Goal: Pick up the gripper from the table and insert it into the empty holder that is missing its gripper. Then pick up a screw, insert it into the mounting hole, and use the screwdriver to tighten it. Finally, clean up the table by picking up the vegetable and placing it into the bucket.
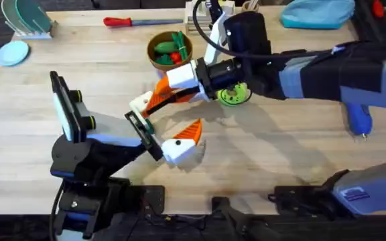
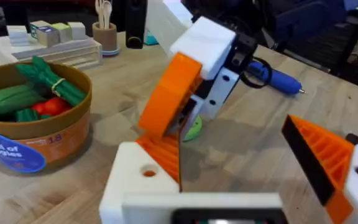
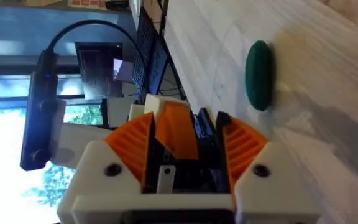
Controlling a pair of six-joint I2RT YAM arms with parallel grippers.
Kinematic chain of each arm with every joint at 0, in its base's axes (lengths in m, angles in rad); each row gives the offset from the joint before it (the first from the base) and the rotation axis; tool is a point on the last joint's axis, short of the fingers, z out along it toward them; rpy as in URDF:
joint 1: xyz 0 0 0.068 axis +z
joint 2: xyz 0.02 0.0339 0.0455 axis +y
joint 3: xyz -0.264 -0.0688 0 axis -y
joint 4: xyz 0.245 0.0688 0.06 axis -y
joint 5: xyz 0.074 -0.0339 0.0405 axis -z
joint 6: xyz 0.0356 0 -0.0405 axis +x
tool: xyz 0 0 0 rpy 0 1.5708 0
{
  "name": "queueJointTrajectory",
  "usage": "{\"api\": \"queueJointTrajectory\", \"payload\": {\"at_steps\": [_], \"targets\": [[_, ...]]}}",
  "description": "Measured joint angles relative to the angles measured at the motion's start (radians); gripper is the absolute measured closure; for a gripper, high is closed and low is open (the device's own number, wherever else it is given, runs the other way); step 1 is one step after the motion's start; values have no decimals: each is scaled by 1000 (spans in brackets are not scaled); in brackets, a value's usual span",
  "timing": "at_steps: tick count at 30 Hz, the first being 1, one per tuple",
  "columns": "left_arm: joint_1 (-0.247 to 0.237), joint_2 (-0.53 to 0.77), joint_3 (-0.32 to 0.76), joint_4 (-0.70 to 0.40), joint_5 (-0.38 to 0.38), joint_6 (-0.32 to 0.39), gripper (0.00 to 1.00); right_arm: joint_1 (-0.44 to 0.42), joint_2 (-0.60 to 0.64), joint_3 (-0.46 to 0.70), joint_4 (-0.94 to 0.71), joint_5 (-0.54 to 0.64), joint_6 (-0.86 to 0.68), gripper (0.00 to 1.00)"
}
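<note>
One right end effector [image 1: 154, 98] pinching gripper [image 3: 176, 130] against left end effector [image 1: 166, 130], spread; vegetable [image 3: 259, 75] just beyond.

Orange, white, green and blue on pale wood

Ribbed orange gripper [image 3: 176, 134]; brown-orange bucket [image 1: 154, 59] holding green and red produce; dark green vegetable [image 3: 259, 75]; bright blue screwdriver [image 1: 358, 118]; red-handled tool [image 1: 119, 21].

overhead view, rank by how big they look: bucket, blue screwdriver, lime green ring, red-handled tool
1. bucket
2. screwdriver, partly hidden by the right arm, so unsure against the bucket
3. red-handled tool, longest but thin
4. lime green ring, partly covered
</note>
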Motion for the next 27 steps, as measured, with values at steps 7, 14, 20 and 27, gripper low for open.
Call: {"api": "queueJointTrajectory", "payload": {"at_steps": [7, 14, 20, 27], "targets": [[0, 0, 0, 0, 1, 0, 9, -26, 0, 0, 82, -5, 2, 16], [0, 0, 0, 0, 2, 0, 8, -109, -11, 0, 86, 82, -59, 9], [0, 0, 0, 0, 3, 0, 8, -164, -128, 0, -10, 223, -207, 8], [0, 0, 0, 0, 3, 0, 8, -183, -296, 0, -333, 483, -484, 8]]}}
